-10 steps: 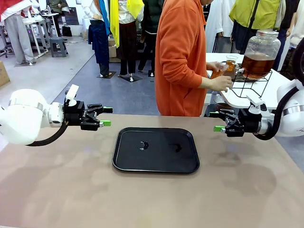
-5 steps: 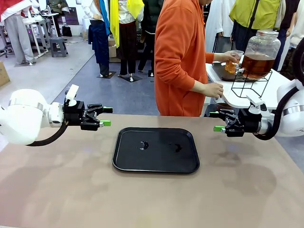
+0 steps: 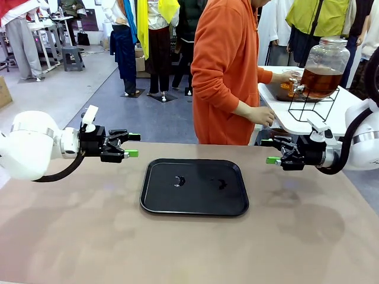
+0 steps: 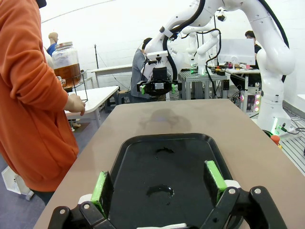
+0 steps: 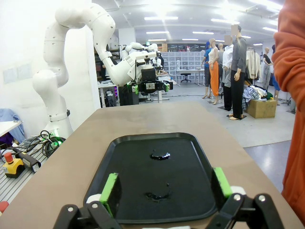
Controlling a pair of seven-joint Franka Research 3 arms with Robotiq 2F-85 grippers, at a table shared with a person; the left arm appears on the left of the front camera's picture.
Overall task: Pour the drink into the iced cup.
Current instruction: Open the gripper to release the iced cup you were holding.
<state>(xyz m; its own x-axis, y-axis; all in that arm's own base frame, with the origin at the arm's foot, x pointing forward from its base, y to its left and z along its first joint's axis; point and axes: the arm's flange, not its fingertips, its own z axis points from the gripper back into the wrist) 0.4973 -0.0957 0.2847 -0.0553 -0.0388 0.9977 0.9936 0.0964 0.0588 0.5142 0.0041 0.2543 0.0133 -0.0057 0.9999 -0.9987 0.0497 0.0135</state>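
Note:
The drink [image 3: 320, 81] is amber liquid in a large lidded glass dispenser jar [image 3: 327, 58] on a wire stand, on a white side table at the back right. A person in an orange top has a hand at a small clear cup [image 3: 289, 81] beside the jar; whether it has ice in it is too small to tell. My left gripper [image 3: 133, 145] hovers open left of the black tray [image 3: 160, 198]. My right gripper [image 3: 269, 151] hovers open to the tray's right. Both are empty, as the left wrist view [image 4: 158, 181] and right wrist view [image 5: 164, 188] show.
The tray [image 4: 190, 157] lies mid-table with small wet puddles [image 3: 179, 180] on it. The person's other hand [image 3: 263, 115] rests at the side table's edge [image 3: 284, 127]. The orange sleeve [image 5: 293, 95] borders the right wrist view. Bare tan tabletop surrounds the tray.
The person kept a hand at the cup beside the jar. The other hand shifted a little left along the side table's edge. Both grippers stayed still and open.

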